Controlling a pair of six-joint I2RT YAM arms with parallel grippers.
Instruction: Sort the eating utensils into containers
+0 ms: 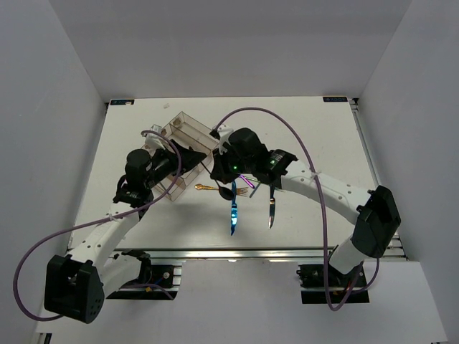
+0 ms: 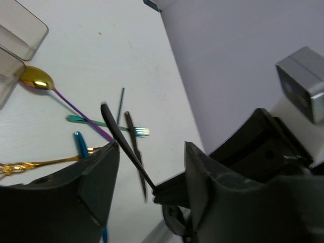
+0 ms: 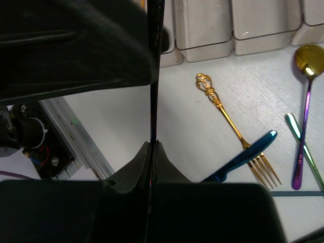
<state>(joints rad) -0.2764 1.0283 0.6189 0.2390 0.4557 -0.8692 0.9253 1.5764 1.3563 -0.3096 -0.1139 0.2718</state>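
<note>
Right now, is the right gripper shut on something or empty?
Shut on the black utensil: in the right wrist view the right gripper pinches tight around that slim shaft, with no gap showing.

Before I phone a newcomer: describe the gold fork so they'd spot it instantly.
Start at the clear tray. Just off its end lies the gold fork, a blue utensil crossing its neck. Only it has an ornate, scrolled handle.
</note>
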